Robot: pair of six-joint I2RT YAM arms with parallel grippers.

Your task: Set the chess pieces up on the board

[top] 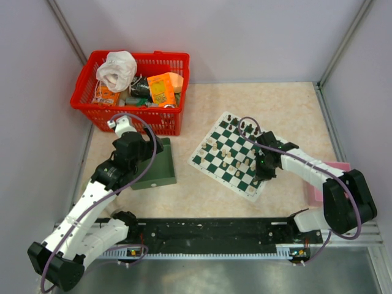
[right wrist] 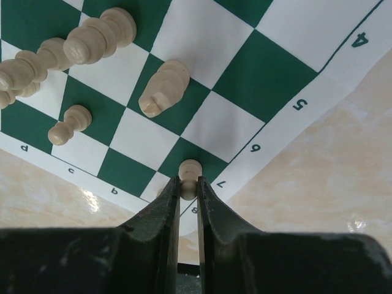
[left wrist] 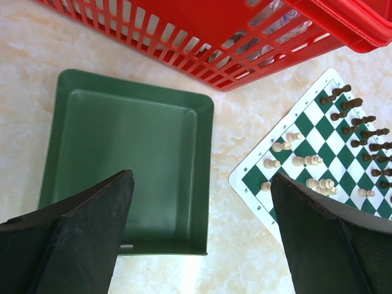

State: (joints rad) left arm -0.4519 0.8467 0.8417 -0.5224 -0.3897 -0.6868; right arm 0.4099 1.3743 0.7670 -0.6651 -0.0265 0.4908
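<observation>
The chess pieces are found on the board, a green-and-white checked mat with a white border that is laid cornerwise on the tabletop, right of the middle. The black pieces are gathered along the board's far side, while the cream pieces are spread loosely over the middle and the nearer squares. The jaws of the right gripper are seen clamped on a cream pawn, which is gripped by its round head with its base showing beyond the fingertips. This pawn is held over a green square at the very edge of the board, next to the border numeral 7; whether its foot is touching the mat cannot be told. A cream knight is seen on a green square a little further in, and a second small pawn is placed to its left, near the lettered border. The jaws of the left gripper are spread wide apart with nothing between them, and are hung above the near edge of a plain dark green tray. The tray is set on the tabletop left of the board and apart from it, just in front of a red basket in which a white bag and an orange box are piled among other things. A pink container is partly hidden behind the right arm.
</observation>
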